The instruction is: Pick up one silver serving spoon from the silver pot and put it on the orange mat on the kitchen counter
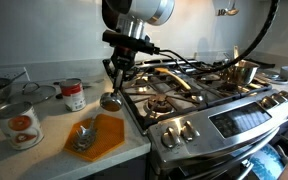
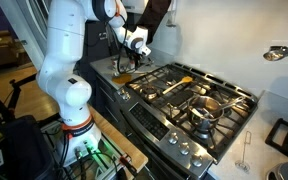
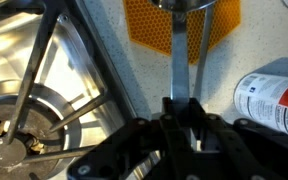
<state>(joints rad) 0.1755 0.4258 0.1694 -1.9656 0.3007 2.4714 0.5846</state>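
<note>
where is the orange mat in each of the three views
In an exterior view: orange mat lower middle-left, beside the stove.
In an exterior view: small orange patch left of centre, at the stove's far end.
Wrist view: top centre, partly behind the silver serving spoon handle.
Shared landmark: the stove, right next to the mat in all three.

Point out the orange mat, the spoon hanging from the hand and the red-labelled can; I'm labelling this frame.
orange mat (image 1: 109, 140): exterior view, bare orange surface.
hanging silver serving spoon (image 1: 110, 101): exterior view, its round bowl.
red-labelled can (image 1: 74, 97): exterior view, its label.
</note>
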